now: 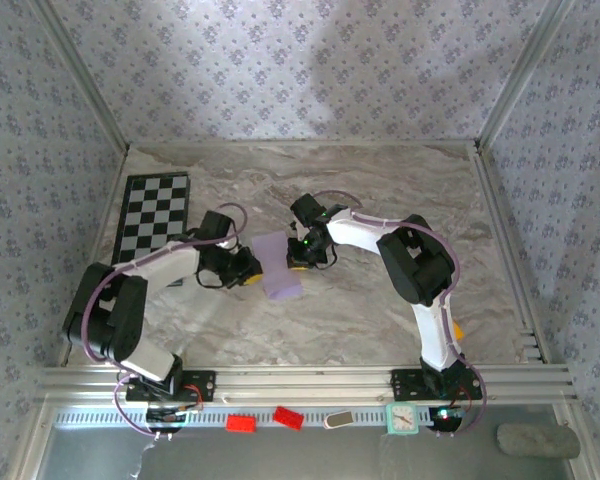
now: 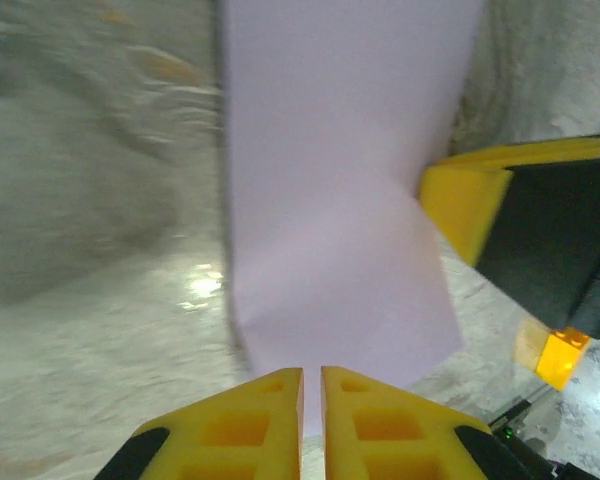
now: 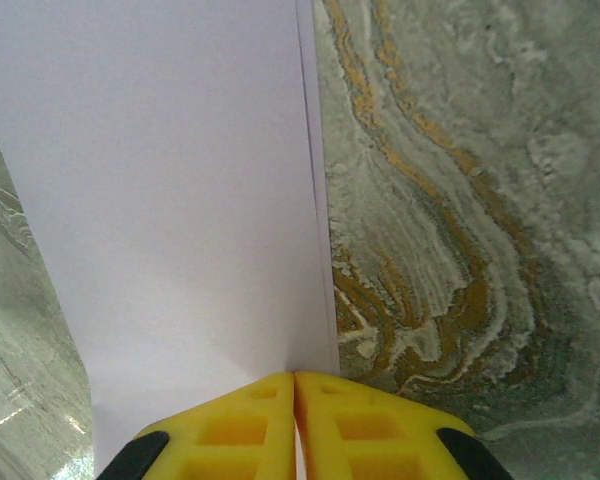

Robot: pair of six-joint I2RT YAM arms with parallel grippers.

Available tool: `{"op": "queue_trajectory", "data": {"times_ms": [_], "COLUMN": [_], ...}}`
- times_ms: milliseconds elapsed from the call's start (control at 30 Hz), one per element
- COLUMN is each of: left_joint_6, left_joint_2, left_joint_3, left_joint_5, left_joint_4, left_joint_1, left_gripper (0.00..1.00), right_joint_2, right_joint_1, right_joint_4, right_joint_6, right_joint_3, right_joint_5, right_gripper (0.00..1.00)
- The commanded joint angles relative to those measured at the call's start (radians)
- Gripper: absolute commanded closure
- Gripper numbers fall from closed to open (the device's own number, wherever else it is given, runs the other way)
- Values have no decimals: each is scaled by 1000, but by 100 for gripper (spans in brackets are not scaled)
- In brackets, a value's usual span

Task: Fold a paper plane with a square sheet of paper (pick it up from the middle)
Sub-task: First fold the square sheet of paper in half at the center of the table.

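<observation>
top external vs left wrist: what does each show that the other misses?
Top external: the checkerboard, red blocks and a small clock along the front edge. Left wrist: the left jaws slightly open at the edge of the lilac paper, up close, and what looks like a bend across it. Both: the paper lying between the two arms, over the marble table.

I work on a tabletop (image 1: pixel 380 310) patterned like grey marble with ochre veins. It is boxed in on three sides by walls (image 1: pixel 280 70) papered in pale lilac-grey with small repeating floral sprigs, and slim metal posts (image 1: pixel 522 75) stand at the back corners. A ribbed aluminium rail (image 1: pixel 310 380) runs along the near edge, and soft light leaves a bright glare patch (image 2: pixel 205 285) on the stone pattern and what may be a faint shadow (image 1: pixel 370 50) on the back wall.
</observation>
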Motion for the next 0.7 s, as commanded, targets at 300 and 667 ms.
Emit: {"op": "queue_trajectory", "data": {"times_ms": [300,667], "left_joint_6": [-50,-12], "left_joint_2": [174,46], "left_joint_3": [27,-158], "left_joint_5": [-68,-115], "left_joint_4": [30,-17], "left_joint_1": [-96,-15], "left_gripper": [89,90], "right_joint_2": [123,123], "right_joint_1": [-8,-9], "right_joint_4": [-152,-135], "right_joint_6": [25,45], "right_joint_3": [-86,-105], "right_joint_5": [134,136], "right_gripper": [89,89]}}
